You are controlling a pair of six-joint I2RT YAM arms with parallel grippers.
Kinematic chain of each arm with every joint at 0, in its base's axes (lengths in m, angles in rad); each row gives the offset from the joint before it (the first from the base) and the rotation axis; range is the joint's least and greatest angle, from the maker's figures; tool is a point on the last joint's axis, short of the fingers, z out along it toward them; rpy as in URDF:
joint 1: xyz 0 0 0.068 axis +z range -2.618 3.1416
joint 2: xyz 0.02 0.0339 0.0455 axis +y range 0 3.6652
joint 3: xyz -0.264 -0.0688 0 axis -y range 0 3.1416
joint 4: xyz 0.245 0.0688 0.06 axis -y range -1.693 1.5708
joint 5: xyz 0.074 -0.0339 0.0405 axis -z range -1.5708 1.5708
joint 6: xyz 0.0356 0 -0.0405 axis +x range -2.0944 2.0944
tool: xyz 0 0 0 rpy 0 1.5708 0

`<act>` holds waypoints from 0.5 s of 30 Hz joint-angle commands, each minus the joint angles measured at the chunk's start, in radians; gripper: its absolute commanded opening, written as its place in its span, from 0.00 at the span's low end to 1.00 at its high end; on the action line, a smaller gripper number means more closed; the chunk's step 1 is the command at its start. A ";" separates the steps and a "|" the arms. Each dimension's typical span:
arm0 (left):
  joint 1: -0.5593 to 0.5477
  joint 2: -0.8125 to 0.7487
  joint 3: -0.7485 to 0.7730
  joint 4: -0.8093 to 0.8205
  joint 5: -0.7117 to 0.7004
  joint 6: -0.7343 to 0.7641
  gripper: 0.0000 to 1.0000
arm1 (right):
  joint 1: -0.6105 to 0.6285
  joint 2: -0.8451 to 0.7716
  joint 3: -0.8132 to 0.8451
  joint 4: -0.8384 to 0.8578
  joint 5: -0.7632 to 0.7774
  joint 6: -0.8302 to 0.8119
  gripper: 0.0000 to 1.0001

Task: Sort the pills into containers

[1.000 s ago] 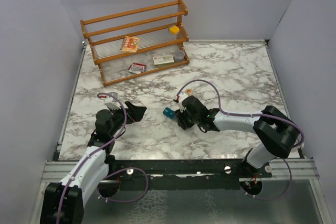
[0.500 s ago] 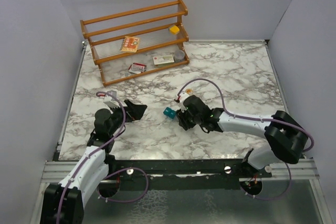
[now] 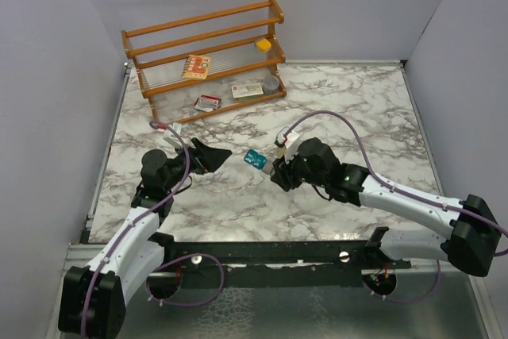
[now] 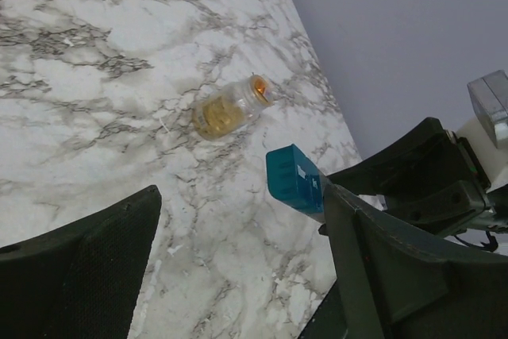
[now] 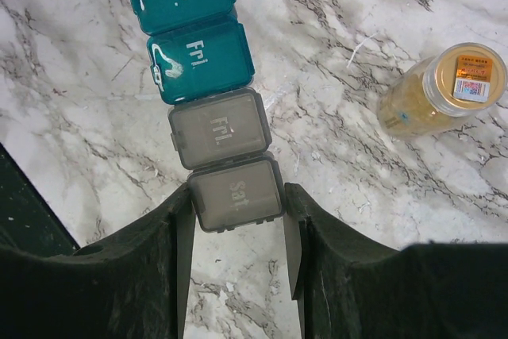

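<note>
The containers point(image 5: 214, 113) are a strip of joined compartments, two teal and two grey, lettered Thur, Fri, Fri, Sat. My right gripper point(image 5: 238, 196) is shut on the grey Sat end, a finger on each side. The strip's teal end point(image 3: 254, 158) sticks out to the left of the right gripper point(image 3: 271, 169). My left gripper point(image 3: 216, 156) stands open just left of that end. In the left wrist view the teal end point(image 4: 294, 179) hangs by the right finger of the left gripper point(image 4: 238, 275), with only marble between the fingers. A clear pill bottle point(image 5: 436, 89) with yellow contents stands upright beyond the strip point(image 4: 230, 109).
A wooden rack point(image 3: 206, 53) stands at the back left with flat printed packets point(image 3: 208, 102) and a yellow item point(image 3: 263, 44). Grey walls close in the marble table point(image 3: 357, 109) on the left, back and right.
My right arm has stretched out and carried the strip a little up and left. My left gripper has moved up and right toward the teal end, its jaws slightly narrower.
</note>
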State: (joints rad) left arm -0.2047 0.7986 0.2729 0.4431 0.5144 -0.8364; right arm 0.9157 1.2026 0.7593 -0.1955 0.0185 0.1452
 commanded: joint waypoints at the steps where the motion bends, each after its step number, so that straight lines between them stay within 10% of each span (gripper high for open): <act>1: -0.038 0.034 0.060 0.036 0.098 -0.037 0.89 | 0.008 -0.055 0.032 -0.041 -0.062 -0.038 0.01; 15: -0.170 0.237 0.106 0.147 0.105 -0.109 0.99 | 0.009 -0.096 0.044 -0.056 -0.114 -0.040 0.01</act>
State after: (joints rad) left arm -0.3542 0.9848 0.3534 0.4957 0.5777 -0.8951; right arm 0.9165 1.1179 0.7639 -0.2340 -0.0528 0.1181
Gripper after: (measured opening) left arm 0.990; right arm 0.432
